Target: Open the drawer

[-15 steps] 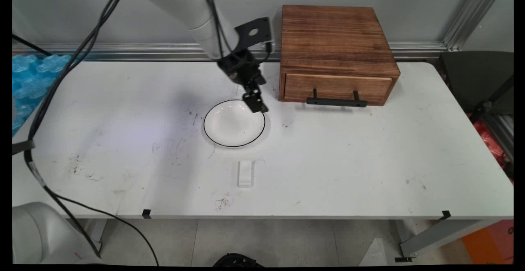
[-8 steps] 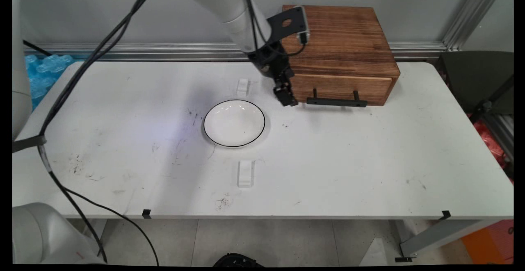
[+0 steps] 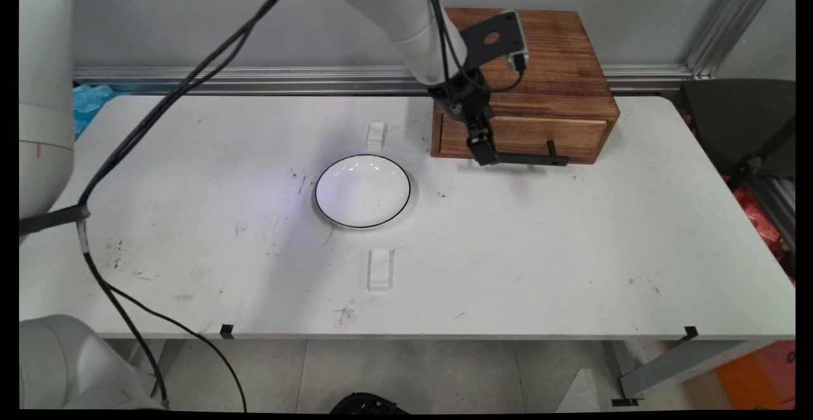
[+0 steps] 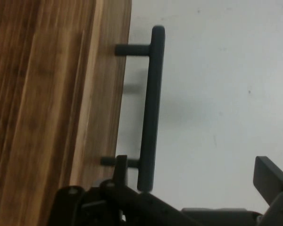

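Since a second ago my arm has swung from over the plate's far rim, rightward, to the front of the wooden box, and the small white block behind the plate is uncovered.

Now the gripper [image 3: 484,153] is still high above the left end of the black drawer handle [image 3: 522,158]. From the hand view the gripper [image 4: 198,188] is spread wide: one finger [image 4: 120,172] is above the handle's near post, between the bar [image 4: 150,108] and the drawer front [image 4: 52,103], the other finger [image 4: 269,181] is well out on the table side. The bar lies below, between them, ungripped.

Beyond that, the wooden box [image 3: 524,58] stands at the table's far edge with its drawer shut. The white plate [image 3: 362,190] with its dark rim sits left of the box, well apart. One small white block [image 3: 376,133] lies behind it, another [image 3: 380,269] in front.

My worry: the inner finger is lined up over the post, so it could jam there. I am at the handle's end, not its middle, so any pull may skew the drawer or drag the whole box across the white table [image 3: 571,248].
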